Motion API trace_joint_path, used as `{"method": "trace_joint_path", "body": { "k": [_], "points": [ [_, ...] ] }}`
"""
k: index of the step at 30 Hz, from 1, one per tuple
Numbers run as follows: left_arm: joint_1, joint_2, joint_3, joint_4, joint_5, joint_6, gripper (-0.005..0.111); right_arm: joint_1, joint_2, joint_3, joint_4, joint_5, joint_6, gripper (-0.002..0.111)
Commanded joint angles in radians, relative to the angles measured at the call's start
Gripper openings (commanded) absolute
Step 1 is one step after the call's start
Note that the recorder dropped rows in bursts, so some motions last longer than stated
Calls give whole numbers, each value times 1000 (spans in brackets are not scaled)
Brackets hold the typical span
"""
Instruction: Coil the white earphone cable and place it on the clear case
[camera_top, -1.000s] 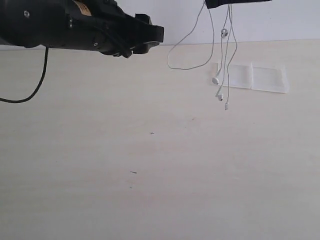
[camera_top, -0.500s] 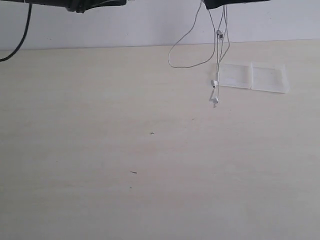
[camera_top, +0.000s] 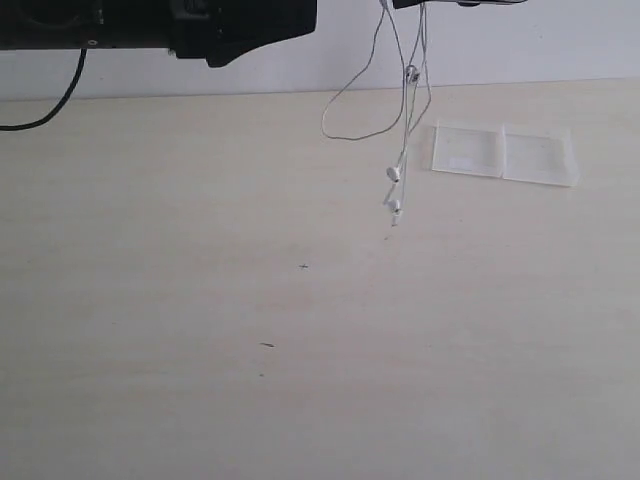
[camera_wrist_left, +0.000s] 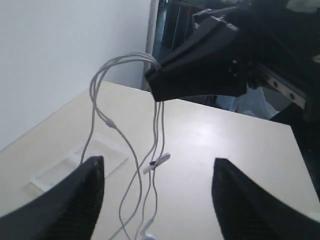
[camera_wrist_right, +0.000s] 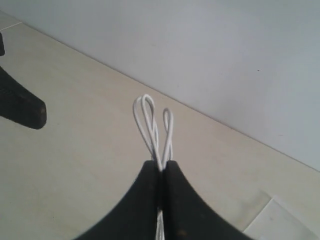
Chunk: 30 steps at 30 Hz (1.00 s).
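Note:
The white earphone cable (camera_top: 405, 120) hangs in several strands from my right gripper (camera_top: 415, 3) at the top edge of the exterior view. Its earbuds (camera_top: 394, 173) dangle just above the table, left of the clear case (camera_top: 500, 152), which lies flat at the back right. In the right wrist view the right gripper (camera_wrist_right: 161, 167) is shut on the cable, with loops (camera_wrist_right: 147, 117) sticking out past the tips. My left gripper (camera_wrist_left: 157, 200) is open, level with the hanging strands (camera_wrist_left: 150, 167) and not touching them. The left arm (camera_top: 200, 25) sits high at the top left.
A black robot cable (camera_top: 45, 120) droops over the table's back left edge. A white wall (camera_top: 560, 40) runs behind the table. The light wooden table (camera_top: 300, 350) shows only a few small dark specks.
The right gripper has carried the hanging cable leftward, so the earbuds are away from the case's left half. The left arm rose, then came back into view at top left.

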Motion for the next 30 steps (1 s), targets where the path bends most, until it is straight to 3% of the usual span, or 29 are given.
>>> {"method": "trace_joint_path", "body": {
  "k": [1, 9, 15, 22, 30],
  "points": [
    [-14, -1, 2, -29, -12, 128, 61, 1, -4, -11, 25, 14, -41, 0],
    [-14, 40, -7, -29, -39, 194, 62, 1, -4, -11, 26, 22, -45, 0],
    [-14, 111, -62, -29, -127, 182, 79, 1, -4, -11, 101, 42, -125, 0],
    [-16, 137, -121, -29, -142, 184, 80, 1, -4, -11, 110, 43, -142, 0],
    [-100, 142, -153, -29, -164, 193, 80, 1, -4, -11, 112, 43, -153, 0]
  ]
}}
